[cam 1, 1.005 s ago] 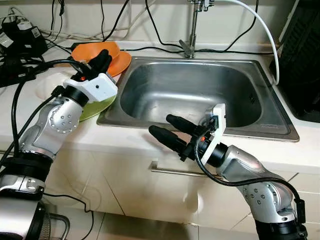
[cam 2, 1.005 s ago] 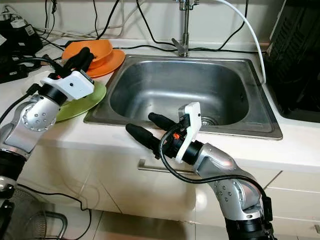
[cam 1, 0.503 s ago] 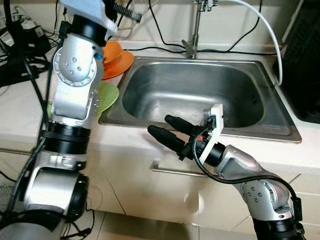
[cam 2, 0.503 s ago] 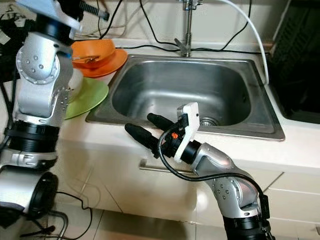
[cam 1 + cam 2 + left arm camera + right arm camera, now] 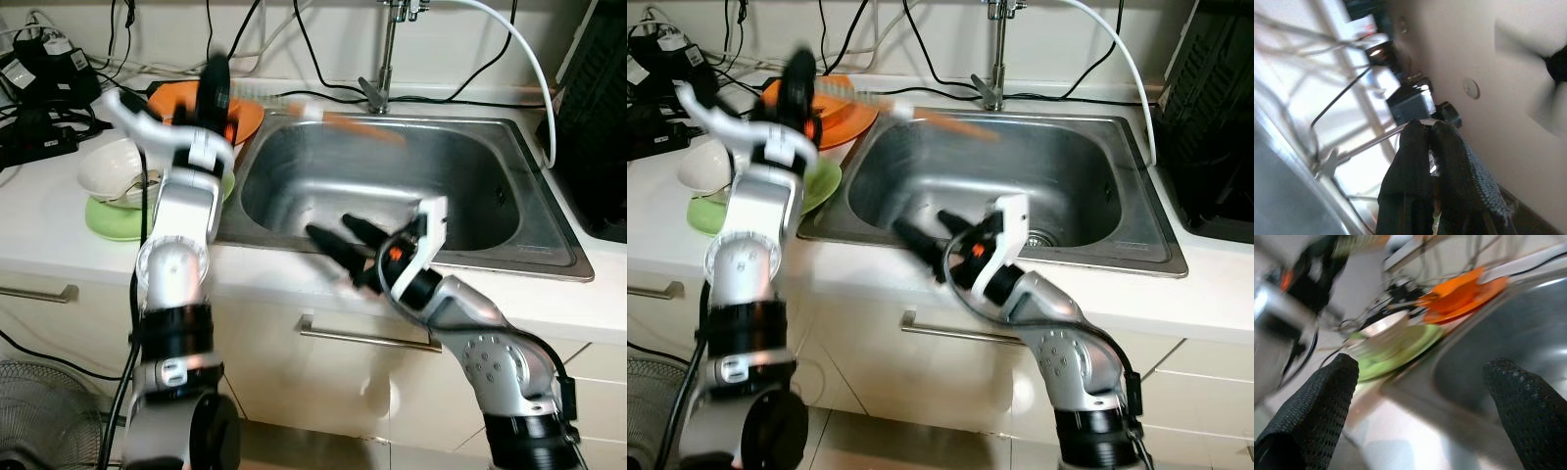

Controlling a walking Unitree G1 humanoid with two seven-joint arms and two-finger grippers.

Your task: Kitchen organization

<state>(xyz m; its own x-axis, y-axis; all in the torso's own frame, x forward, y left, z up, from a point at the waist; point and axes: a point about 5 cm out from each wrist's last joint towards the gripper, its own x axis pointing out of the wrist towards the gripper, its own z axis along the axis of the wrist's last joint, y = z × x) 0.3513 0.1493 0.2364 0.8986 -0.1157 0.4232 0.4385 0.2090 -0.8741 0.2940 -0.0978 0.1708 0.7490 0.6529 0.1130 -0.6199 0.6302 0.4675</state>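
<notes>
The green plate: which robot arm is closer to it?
Left. The left gripper is raised beside the green plate at the sink's edge. The right gripper hangs at the sink's front rim, farther off.

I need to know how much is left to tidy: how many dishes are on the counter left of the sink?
4 that I can see: an orange bowl on an orange plate at the back, and a white bowl on a green plate nearer the front. The raised left arm may hide more.

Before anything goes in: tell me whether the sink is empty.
Empty, as far as visible: the sink basin shows bare steel; a blurred orange utensil crosses above it.
</notes>
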